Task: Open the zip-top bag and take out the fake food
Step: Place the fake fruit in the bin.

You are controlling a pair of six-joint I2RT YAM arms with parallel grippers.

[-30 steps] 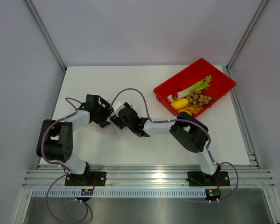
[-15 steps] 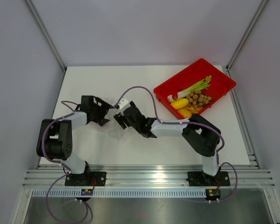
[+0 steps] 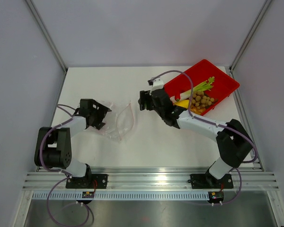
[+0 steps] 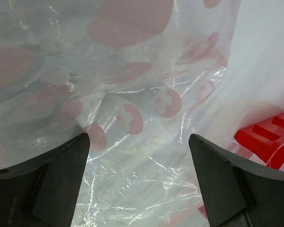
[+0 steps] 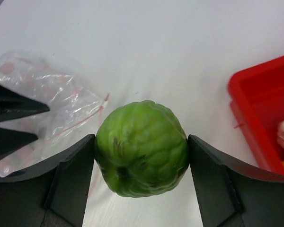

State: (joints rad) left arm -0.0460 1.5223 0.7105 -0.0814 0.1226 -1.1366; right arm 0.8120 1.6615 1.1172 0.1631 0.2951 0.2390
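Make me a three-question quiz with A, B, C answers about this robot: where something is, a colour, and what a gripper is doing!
1. The left gripper by the zip-top bag is: A. shut tight B. open C. shut on the bag
2. What colour is the round fruit in the right gripper? A. green B. orange C. purple
3. Where is the celery stalk? A. inside the bag B. in the left gripper C. in the red tray
Answers: 1 B, its jaws stand wide apart. 2 A, the right wrist view shows green. 3 C, it lies in the tray.
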